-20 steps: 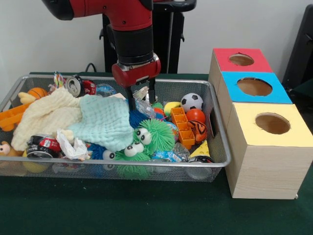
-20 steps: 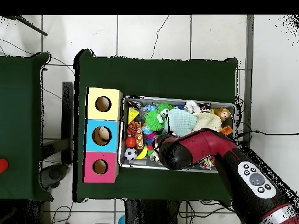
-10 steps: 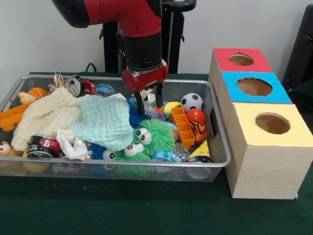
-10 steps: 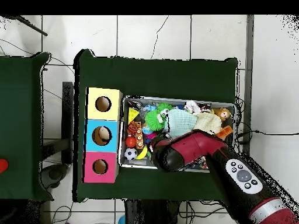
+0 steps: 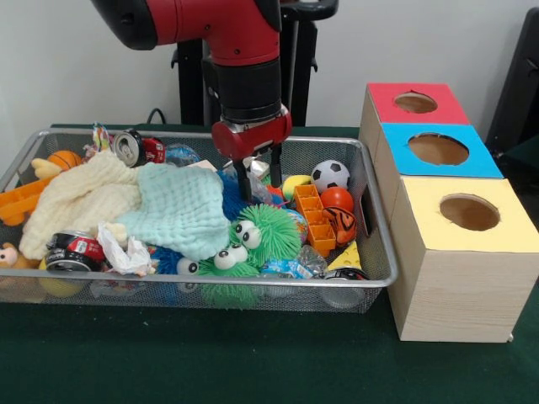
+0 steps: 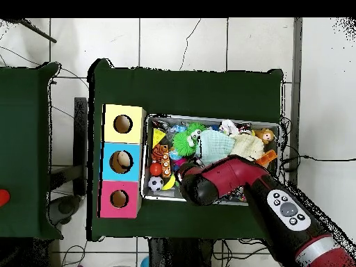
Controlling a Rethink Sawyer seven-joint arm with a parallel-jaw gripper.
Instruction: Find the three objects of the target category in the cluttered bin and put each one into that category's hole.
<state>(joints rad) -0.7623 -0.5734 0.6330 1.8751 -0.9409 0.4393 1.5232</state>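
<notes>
Lowered into the wire bin (image 5: 379,252) on the green worktop (image 5: 253,362): end effector (image 5: 259,178), fingers parted fully around crinkled clear wrapping, just behind a green spiky toy (image 5: 265,231). Soccer ball (image 5: 330,175) and orange ball (image 5: 337,199) near the bin's box-side wall, beside the three-holed boxes (image 5: 446,210).

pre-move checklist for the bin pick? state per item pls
1. Gripper over the bin, above the clutter: ok.
2. Fingers apart, nothing between them: ok.
3. Target category known: cannot tell.
4. Object directly under the gripper identified: cannot tell, crumpled clear plastic covers that spot.
5. Red hole, blue hole, yellow hole unobstructed: ok.
6. Balls reachable: soccer ball and orange ball lie uncovered: ok.
</notes>
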